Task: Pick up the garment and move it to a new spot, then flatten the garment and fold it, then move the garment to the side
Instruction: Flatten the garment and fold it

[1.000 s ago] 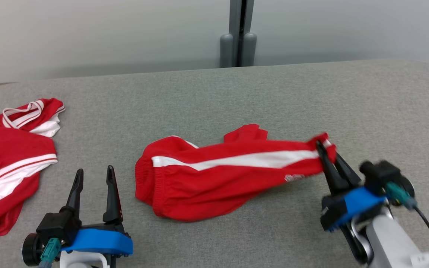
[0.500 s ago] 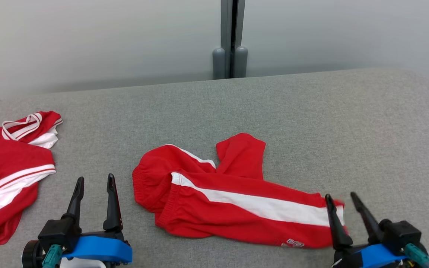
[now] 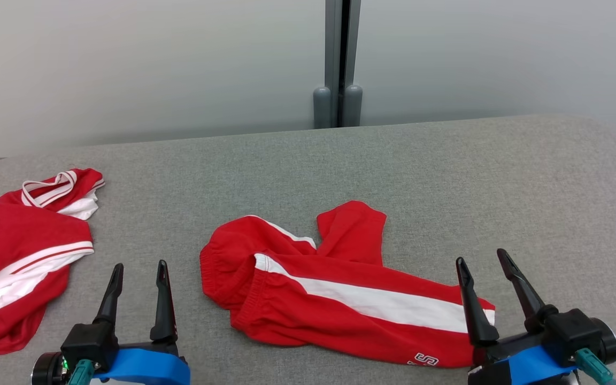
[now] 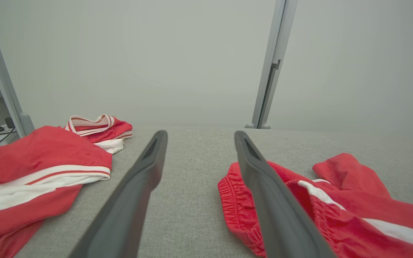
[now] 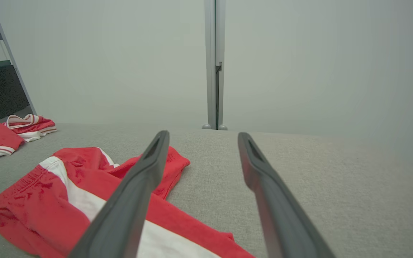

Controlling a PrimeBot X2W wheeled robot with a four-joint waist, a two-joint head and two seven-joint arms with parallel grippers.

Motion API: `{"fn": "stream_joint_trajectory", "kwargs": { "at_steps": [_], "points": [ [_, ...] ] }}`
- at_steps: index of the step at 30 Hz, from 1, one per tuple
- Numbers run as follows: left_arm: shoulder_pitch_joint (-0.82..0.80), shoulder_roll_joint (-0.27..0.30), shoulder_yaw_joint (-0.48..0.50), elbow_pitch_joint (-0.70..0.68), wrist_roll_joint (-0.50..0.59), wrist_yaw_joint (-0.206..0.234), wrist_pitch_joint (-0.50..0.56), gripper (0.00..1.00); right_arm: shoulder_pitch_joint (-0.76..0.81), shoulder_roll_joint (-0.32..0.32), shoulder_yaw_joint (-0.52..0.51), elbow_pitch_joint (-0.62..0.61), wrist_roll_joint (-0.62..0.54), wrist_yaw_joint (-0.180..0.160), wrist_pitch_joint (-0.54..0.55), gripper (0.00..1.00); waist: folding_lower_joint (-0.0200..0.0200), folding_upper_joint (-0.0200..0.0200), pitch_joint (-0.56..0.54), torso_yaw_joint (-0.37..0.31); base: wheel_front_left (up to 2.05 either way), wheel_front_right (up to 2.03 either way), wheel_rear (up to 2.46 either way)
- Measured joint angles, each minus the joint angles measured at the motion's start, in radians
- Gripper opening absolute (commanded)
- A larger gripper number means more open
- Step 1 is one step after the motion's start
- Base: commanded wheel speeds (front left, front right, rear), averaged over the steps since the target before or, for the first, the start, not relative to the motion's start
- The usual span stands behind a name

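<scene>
Head view: red garment (image 3: 340,299) just left of wide-open, empty right hand (image 3: 480,256).

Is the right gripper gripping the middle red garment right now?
No, the right gripper stands open, its fingers spread wide by the garment's hem end with no cloth pinched between them.

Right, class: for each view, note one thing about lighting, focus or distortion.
Head view: soft even light, faint shadows under the red shorts, all sharp. Left wrist view: the grey post leans, wide-angle stretch. Right wrist view: the right tool looms large and slightly soft; no glare.
</scene>
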Motion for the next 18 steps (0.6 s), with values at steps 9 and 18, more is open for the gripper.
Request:
{"fn": "stream_joint_trajectory", "kwargs": {
  "at_steps": [9, 18],
  "points": [
    [0.019, 0.0, 0.004, -0.003, 0.023, 0.002, 0.0, 1.0, 0.062, 0.001, 0.035, 0.004, -0.01, 0.0, 0.002, 1.0, 0.0001, 0.0, -0.019, 0.02, 0.0, 0.0, 0.0],
    [0.028, 0.0, 0.006, -0.003, 0.031, 0.003, 0.0, 1.0, 0.075, 0.001, 0.042, 0.032, 0.002, 0.0, 0.002, 1.0, 0.0001, 0.0, -0.02, 0.015, 0.0, 0.0, 0.0]
  ]
}}
